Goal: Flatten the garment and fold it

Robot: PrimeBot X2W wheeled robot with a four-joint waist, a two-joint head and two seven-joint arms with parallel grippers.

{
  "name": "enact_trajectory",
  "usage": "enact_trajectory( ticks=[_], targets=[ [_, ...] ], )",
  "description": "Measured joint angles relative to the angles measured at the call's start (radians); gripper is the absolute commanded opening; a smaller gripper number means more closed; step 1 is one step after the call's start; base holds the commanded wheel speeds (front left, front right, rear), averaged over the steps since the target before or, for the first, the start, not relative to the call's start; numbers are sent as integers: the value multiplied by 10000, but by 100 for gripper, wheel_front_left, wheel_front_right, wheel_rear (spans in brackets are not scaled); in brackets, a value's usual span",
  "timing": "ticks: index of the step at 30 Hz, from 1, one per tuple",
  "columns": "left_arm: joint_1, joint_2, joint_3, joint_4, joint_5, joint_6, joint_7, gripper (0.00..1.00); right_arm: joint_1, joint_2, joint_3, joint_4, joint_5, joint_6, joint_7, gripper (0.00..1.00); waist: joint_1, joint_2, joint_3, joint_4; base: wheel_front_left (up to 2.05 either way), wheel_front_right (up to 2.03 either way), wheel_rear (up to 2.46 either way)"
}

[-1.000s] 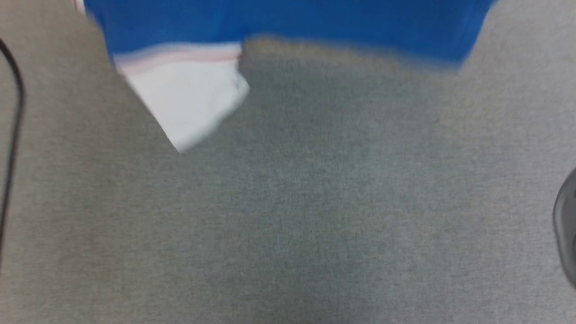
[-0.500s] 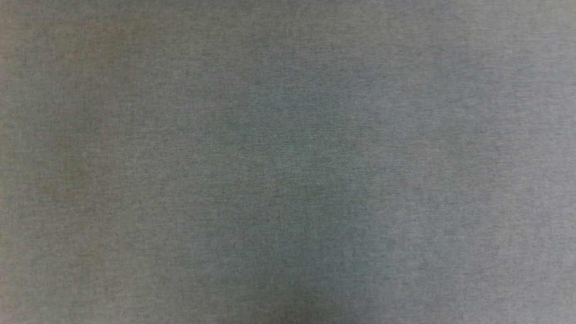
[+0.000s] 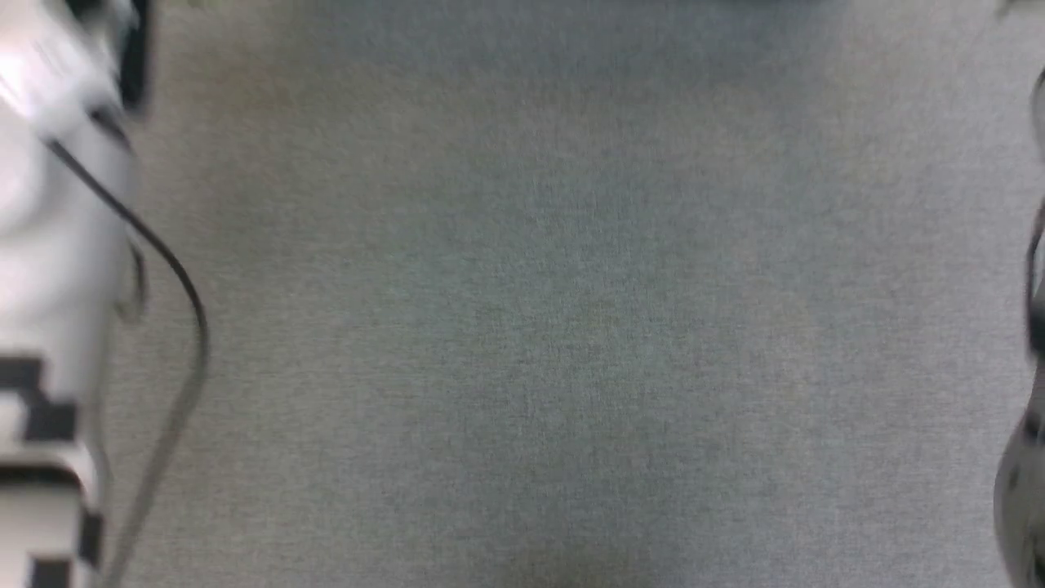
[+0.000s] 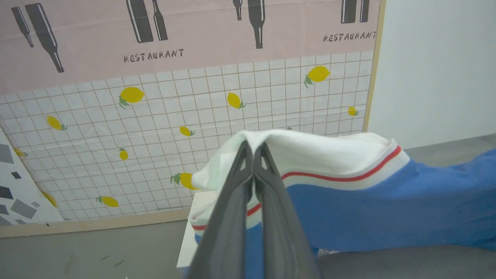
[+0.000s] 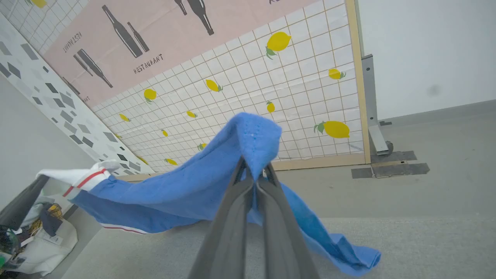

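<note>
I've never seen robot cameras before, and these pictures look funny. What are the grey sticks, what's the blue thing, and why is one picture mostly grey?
All three pictures come from one robot with two arms. The mostly grey picture is from the camera on its head, looking down at a grey cloth-covered surface. The pale shape at the left edge is its left forearm, with a black cable beside it.

The other two pictures come from cameras on its wrists, looking along its fingers. Those are the grey sticks.

The left gripper is pinched shut on the white sleeve of a blue T-shirt with red-and-white trim. The right gripper is pinched shut on a blue edge of the same shirt. The shirt hangs lifted between them, and one end seems to hang loose above the surface. Behind is a wall poster with lemons and bottles.
</note>
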Motion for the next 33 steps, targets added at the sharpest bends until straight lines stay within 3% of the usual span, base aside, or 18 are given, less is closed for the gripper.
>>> enact_trajectory(
  ticks=[8,14,22,28,33],
  targets=[
    [5035,-412,245,-1045,-1175,391,-522,0,4702,-372,485,-1005,1453,0,-861,0,-2,0,-1500,156,0,0,0],
    [8902,-759,282,-1877,-1988,922,-420,0,7910,-564,834,-1517,1482,0,-1494,0,-2,0,-2736,288,0,0,0],
    [12086,-731,205,-3068,-2794,1618,832,0,10844,-922,842,-1933,686,2,-1843,0,-2,0,-3957,501,0,0,0],
    [13876,-328,182,-4151,-3455,2368,2533,0,12382,-930,545,-2351,382,6,-1076,0,-3,0,-4458,655,0,0,0],
    [14619,-242,244,-4943,-3787,2736,3043,0,13215,-633,73,-2518,326,6,94,0,-3,0,-4561,737,0,0,0]
  ],
)
